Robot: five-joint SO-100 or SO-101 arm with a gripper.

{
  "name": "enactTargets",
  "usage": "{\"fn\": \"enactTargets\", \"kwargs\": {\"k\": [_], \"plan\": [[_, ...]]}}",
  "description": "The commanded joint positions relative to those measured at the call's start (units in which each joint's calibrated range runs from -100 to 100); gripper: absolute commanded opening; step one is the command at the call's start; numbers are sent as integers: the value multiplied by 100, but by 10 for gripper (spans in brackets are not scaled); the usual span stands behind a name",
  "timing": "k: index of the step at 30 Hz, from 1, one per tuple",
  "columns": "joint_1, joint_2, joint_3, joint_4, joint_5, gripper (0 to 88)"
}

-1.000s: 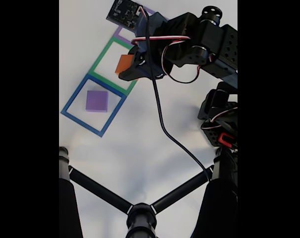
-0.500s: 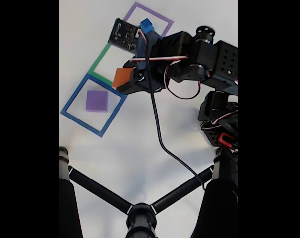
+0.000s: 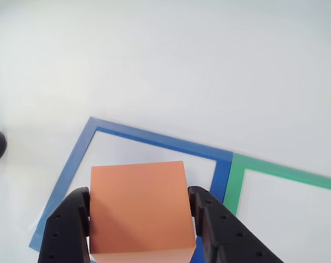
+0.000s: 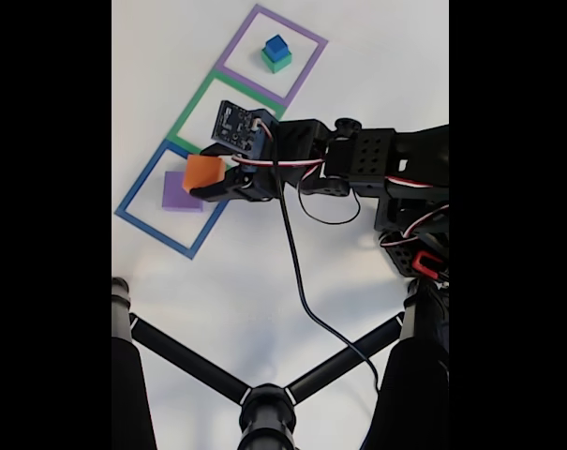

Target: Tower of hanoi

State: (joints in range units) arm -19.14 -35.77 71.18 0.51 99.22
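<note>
1. White tabletop (image 4: 264, 281) carries a black tripod (image 4: 264, 403) nearest the fixed camera.
2. Beyond it, the gripper (image 4: 197, 178) clamps the orange block (image 4: 202, 172) above the purple block (image 4: 177, 192), which lies inside the blue frame (image 4: 138, 220); the other view shows both jaws pressed against the orange block (image 3: 139, 208).
3. Next comes the green frame (image 4: 185, 141).
4. Farthest, the purple frame (image 4: 306, 42) holds the blue cube (image 4: 276, 45) stacked on the green block (image 4: 277, 62).

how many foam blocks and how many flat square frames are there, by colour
Blocks, fixed view:
purple block: 1
orange block, held in the gripper: 1
green block: 1
blue block, on the green one: 1
Frames:
blue frame: 1
green frame: 1
purple frame: 1
Total: 4 blocks, 3 frames, 7 things.
</note>
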Motion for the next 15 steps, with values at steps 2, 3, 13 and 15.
{"fn": "enactTargets", "kwargs": {"k": [2, 3, 13, 15], "plan": [[-102, 580, 92, -1221, 78, 92], [-118, 740, 92, -1407, 78, 92], [-232, 1982, -26, -2743, 78, 94], [-224, 2191, -90, -2905, 78, 93]]}}
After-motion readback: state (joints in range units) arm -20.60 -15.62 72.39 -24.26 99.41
